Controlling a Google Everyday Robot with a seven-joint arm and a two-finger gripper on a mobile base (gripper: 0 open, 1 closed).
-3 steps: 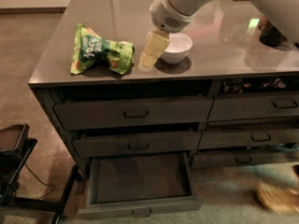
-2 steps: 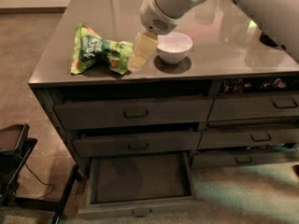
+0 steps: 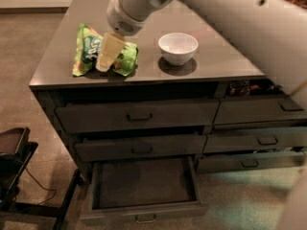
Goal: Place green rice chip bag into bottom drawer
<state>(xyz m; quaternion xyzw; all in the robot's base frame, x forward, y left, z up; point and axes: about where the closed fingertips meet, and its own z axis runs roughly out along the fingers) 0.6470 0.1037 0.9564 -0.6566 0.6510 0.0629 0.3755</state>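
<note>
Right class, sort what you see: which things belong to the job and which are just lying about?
Job: green rice chip bag on the countertop; open bottom drawer; claw, above the bag.
Lying about: white bowl; upper drawers; right-hand drawers.

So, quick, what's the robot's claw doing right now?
Gripper: above the green rice chip bag; whether it is open, closed or holding the bag cannot be told.

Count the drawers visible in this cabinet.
6. Left column, wide: top drawer, middle drawer, bottom drawer, pulled open. Right column, narrower: upper right drawer, middle right drawer, lower right drawer. The arm may hide more at right. The gripper is above the green rice chip bag.
</note>
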